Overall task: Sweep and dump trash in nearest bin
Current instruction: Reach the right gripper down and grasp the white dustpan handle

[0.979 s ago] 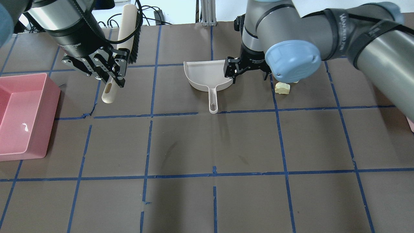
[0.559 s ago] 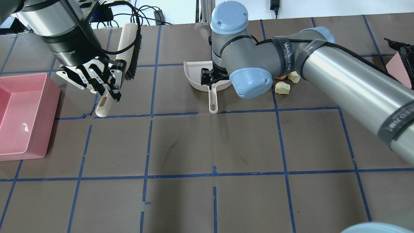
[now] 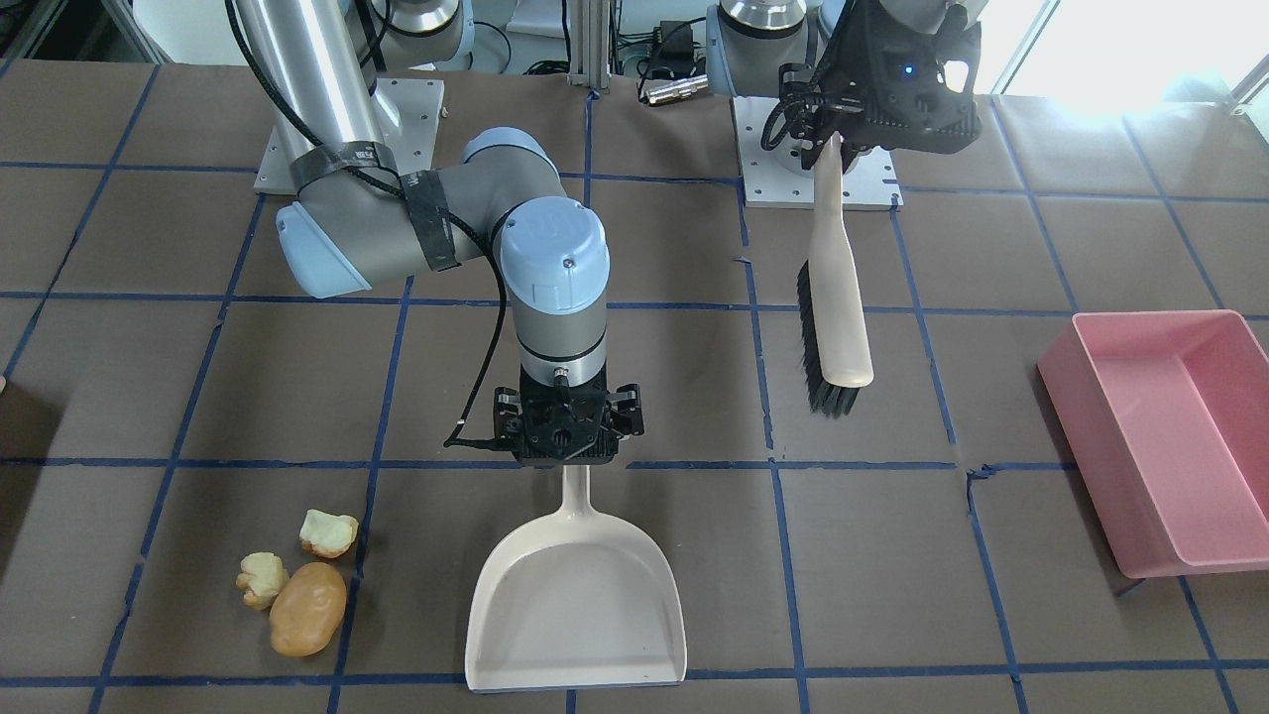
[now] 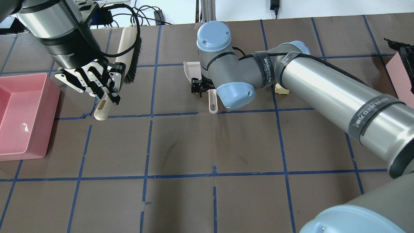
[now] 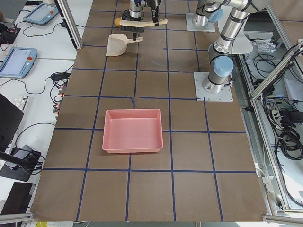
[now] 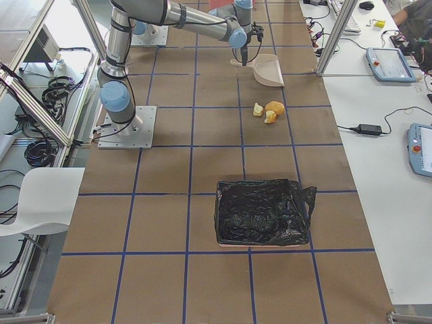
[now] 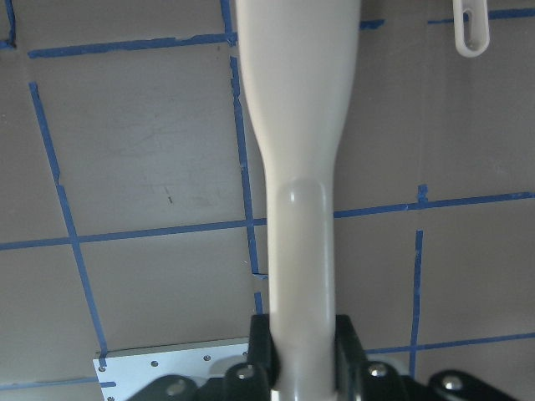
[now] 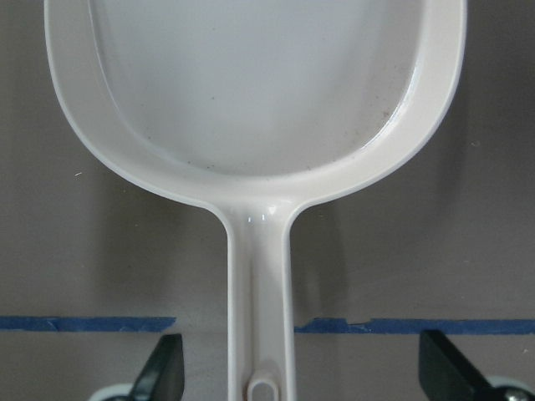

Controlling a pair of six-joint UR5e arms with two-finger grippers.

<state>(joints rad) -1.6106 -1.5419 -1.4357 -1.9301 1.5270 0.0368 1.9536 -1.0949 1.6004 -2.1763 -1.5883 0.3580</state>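
Observation:
The trash lies in a cluster on the table: a tan potato-shaped piece and two cream chunks; the overhead view shows only one chunk. The white dustpan lies flat beside them, its handle toward the robot. My right gripper is open over that handle, with fingers wide on either side and not touching it. My left gripper is shut on the handle of the brush, which it holds with bristles pointing sideways.
A pink bin stands at the table's left end. A bin lined with a black bag stands on the right, nearer the trash. The right arm stretches across the table's right half and hides most of the dustpan in the overhead view.
My right gripper swung left from beside the trash, across the dustpan, to over its handle. My left gripper with the brush moved slightly toward the robot.

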